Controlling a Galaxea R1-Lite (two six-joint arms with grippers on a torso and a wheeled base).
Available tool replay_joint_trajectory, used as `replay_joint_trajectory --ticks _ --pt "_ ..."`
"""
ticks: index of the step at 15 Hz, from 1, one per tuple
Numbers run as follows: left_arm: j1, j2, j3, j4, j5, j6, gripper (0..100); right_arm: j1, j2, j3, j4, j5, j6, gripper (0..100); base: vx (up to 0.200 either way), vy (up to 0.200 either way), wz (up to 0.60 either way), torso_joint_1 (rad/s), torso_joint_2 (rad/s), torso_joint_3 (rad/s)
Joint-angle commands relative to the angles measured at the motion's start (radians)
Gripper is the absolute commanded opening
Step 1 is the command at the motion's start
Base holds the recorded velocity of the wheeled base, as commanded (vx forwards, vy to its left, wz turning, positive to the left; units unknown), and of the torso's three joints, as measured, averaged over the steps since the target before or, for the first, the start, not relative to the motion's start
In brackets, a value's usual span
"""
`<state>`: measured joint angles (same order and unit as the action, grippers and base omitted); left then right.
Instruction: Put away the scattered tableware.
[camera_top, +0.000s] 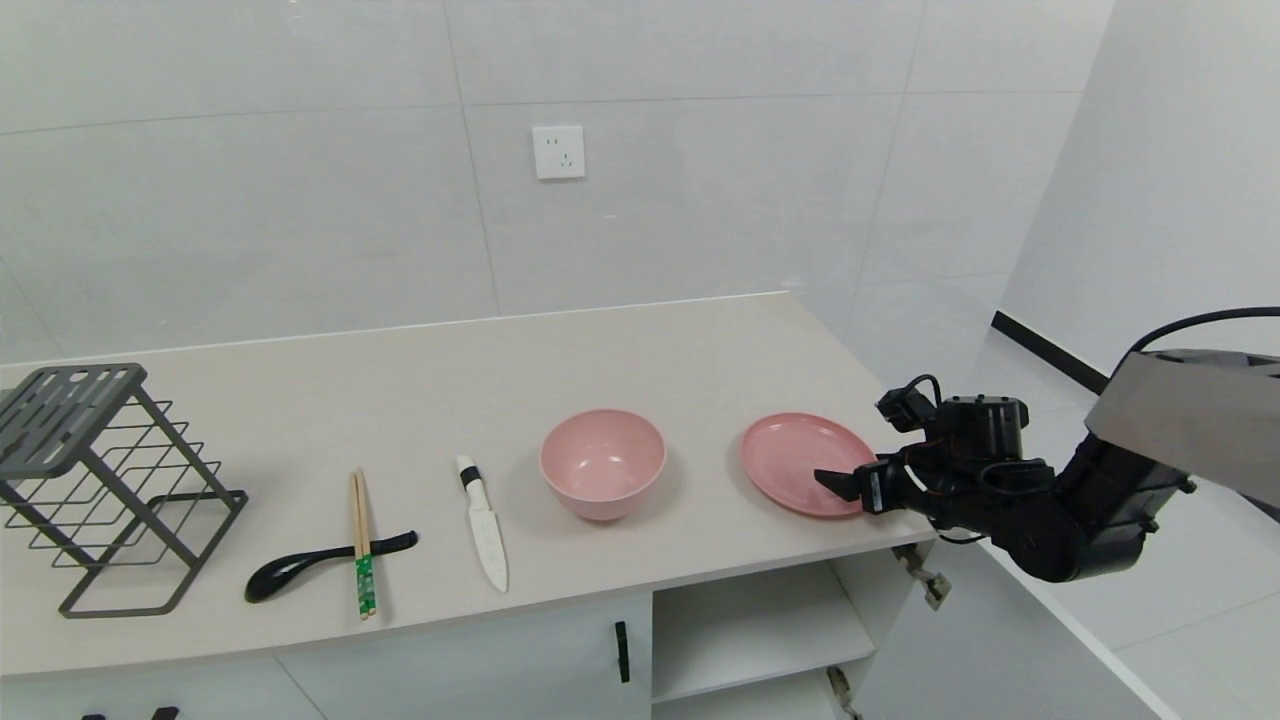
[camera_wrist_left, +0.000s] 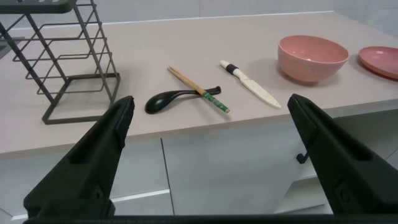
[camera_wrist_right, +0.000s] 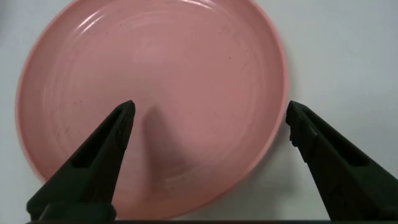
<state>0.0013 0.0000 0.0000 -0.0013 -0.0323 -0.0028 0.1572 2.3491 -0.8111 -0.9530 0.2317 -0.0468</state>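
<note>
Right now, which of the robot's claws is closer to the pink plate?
Right. The right gripper hovers open at the plate's edge. The left gripper is open too, out in front of the counter facing the spoon, far from the plate.

**A:** so what was on the counter?

**B:** left to right: wire rack, black spoon with chopsticks lying across it, a knife, pink bowl, pink plate. The right gripper was at the plate's edge, maybe touching, honestly couldn't tell.
</note>
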Motion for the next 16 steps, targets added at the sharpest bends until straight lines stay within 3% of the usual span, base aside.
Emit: replay_joint_trajectory --ticks 1,3,4,9,13,16 --pt "0.000 0.000 0.000 0.000 0.000 0.000 100 0.015 0.012 0.003 0.000 0.001 -0.001 100 0.000 0.000 0.00 0.000 0.00 0.000" --pt "0.000 0.002 0.000 0.000 0.000 0.000 100 0.025 0.025 -0.003 0.000 0.000 -0.001 100 0.000 0.000 0.00 0.000 0.00 0.000" --pt "0.000 0.002 0.000 0.000 0.000 0.000 100 0.025 0.032 -0.005 0.000 0.000 -0.001 0 0.000 0.000 0.00 0.000 0.00 0.000" --pt "0.000 0.000 0.000 0.000 0.000 0.000 100 -0.019 0.061 -0.066 0.000 -0.052 0.056 0 0.000 0.000 0.00 0.000 0.00 0.000" --pt "0.000 0.000 0.000 0.000 0.000 0.000 100 -0.024 -0.025 -0.123 -0.079 -0.043 0.357 0 0.000 0.000 0.00 0.000 0.00 0.000" --pt "0.000 0.002 0.000 0.000 0.000 0.000 100 -0.022 -0.077 -0.094 -0.115 -0.029 0.438 0 0.000 0.000 0.00 0.000 0.00 0.000"
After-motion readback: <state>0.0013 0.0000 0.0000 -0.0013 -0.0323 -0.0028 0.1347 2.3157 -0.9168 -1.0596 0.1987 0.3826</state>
